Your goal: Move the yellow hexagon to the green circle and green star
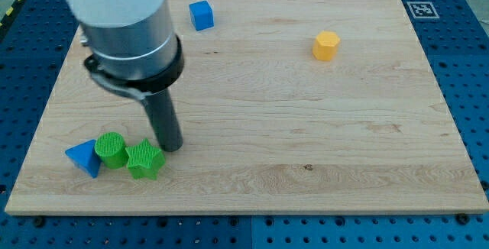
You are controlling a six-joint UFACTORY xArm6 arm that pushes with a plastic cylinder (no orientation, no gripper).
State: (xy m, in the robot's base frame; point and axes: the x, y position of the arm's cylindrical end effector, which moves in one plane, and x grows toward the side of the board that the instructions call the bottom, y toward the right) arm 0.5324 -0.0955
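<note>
The yellow hexagon [325,46] sits at the view's upper right on the wooden board. The green circle [111,149] and the green star [144,160] stand side by side, touching, at the view's lower left. My tip [171,147] rests on the board just right of and slightly above the green star, close to it. The rod hangs from the grey arm body [126,27] at the view's upper left. The hexagon is far from my tip, up and to the right.
A blue triangle [84,158] lies just left of the green circle, near the board's left edge. A blue cube [202,14] sits near the top edge. A marker tag [421,9] is at the board's top right corner.
</note>
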